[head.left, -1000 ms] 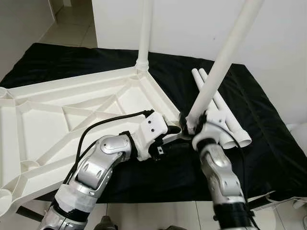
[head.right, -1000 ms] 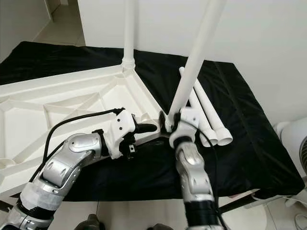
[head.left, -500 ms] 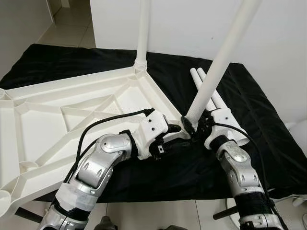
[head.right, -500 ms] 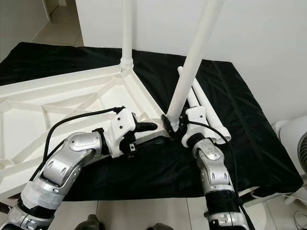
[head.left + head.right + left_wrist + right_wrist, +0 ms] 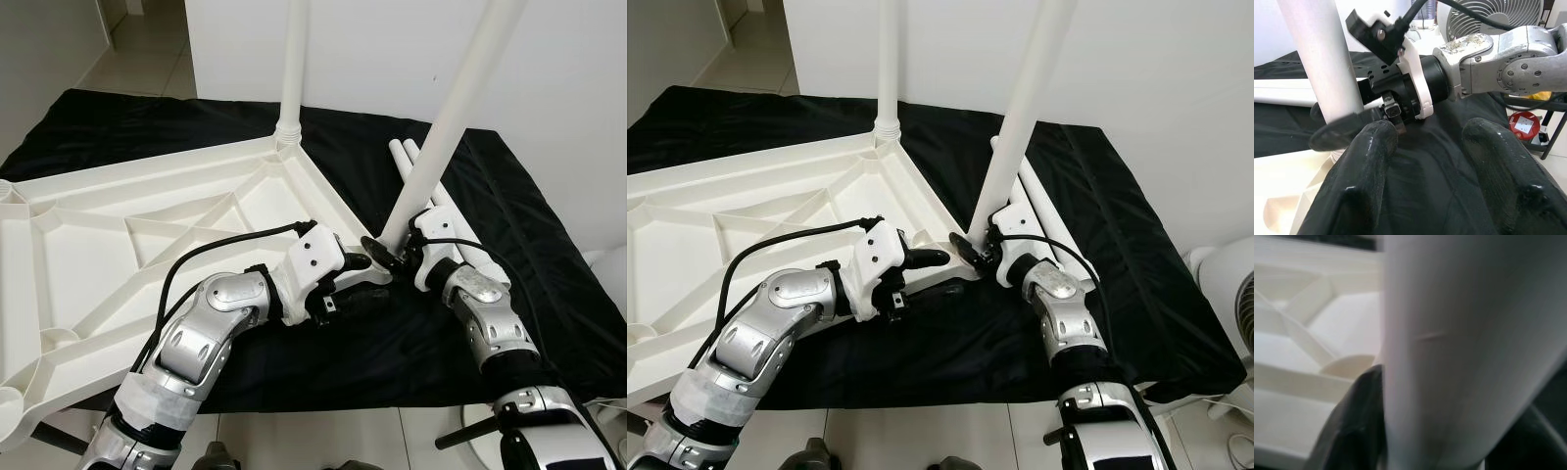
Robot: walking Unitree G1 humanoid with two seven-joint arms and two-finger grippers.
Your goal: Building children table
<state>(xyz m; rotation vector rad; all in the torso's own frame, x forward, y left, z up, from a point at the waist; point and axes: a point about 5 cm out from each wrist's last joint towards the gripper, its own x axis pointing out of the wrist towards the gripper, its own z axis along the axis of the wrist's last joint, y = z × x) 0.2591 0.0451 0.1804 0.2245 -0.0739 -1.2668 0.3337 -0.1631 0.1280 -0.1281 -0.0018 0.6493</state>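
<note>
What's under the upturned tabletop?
A black cloth lies under the tabletop and spreads past it, with two spare legs lying on it. What the cloth covers is hidden.

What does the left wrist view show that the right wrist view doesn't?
Left wrist view: the left gripper, open above the black cloth, looks at the right gripper and its silver arm, with a fan behind.

Right wrist view: the ribbed underside of the white tabletop, close and blurred.

Both: the tilted white leg held near its base by the right gripper.
</note>
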